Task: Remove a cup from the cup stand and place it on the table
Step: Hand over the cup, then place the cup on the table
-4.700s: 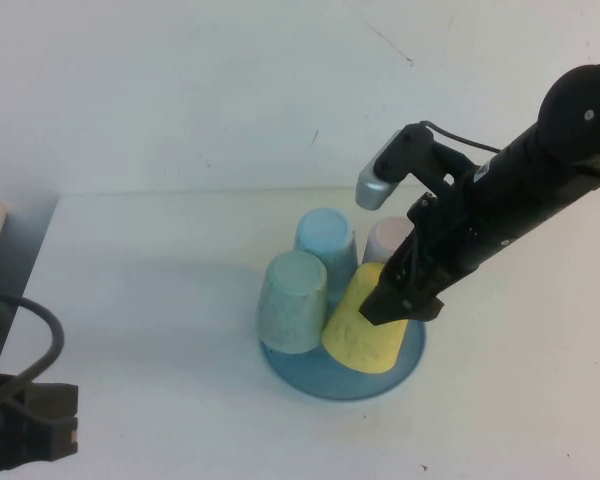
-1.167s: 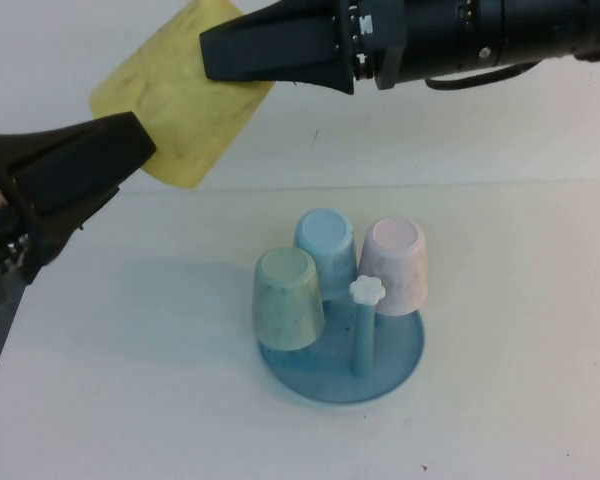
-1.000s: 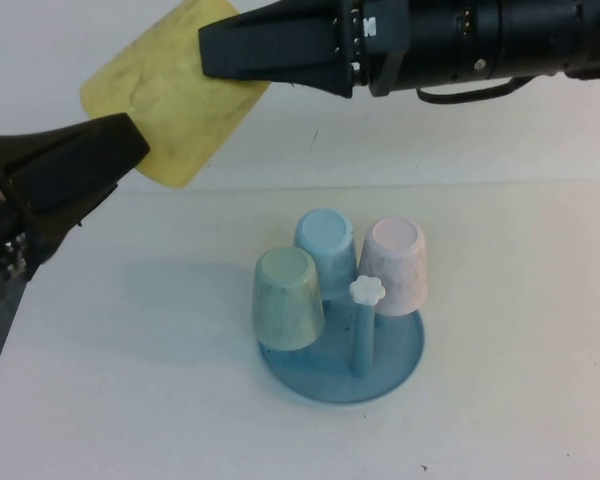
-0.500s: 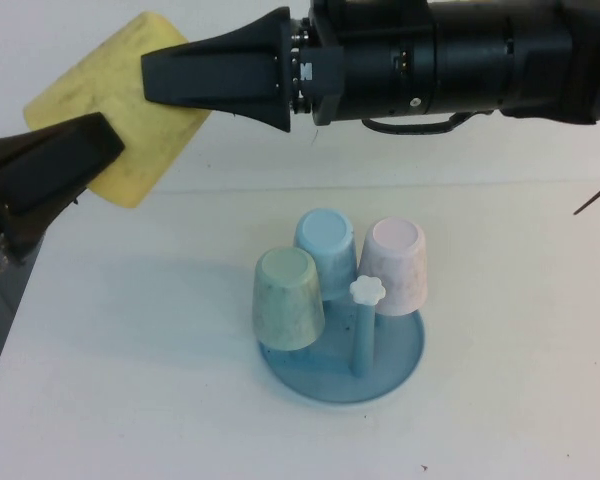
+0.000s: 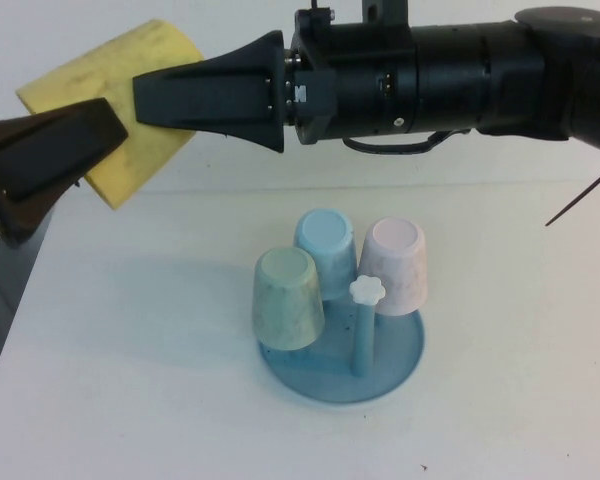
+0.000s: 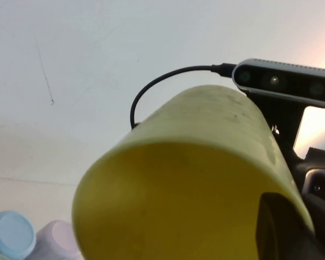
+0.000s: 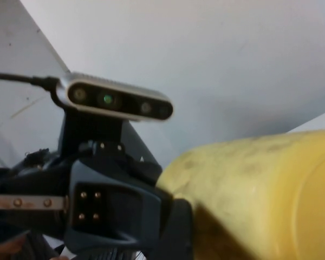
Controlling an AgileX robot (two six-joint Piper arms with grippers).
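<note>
Cup [image 5: 115, 110], pale yellow, is seen in the high view raised well above the table [image 5: 130, 400], up at the left and close to the camera. It is flanked by both end effectors: the left end effector [image 5: 75, 150] is laid against its lower left side, the right end effector [image 5: 195, 95] against its upper right side. Which set of fingers is actually closed on the cup cannot be told. The cup stand [image 5: 342, 365] is seen on the table below, carrying a green cup [image 5: 288, 298], a blue cup [image 5: 326, 250] and a pink cup [image 5: 395, 265], all upside down; one peg with a white knob [image 5: 365, 290] is bare.

Left wrist view: the cup's open mouth [image 6: 189, 200] fills most of the frame, with a dark finger [image 6: 279, 225] seen at its rim.

Right wrist view: the cup's speckled wall [image 7: 260, 200] is seen beside the other arm's wrist camera [image 7: 116, 103].
</note>
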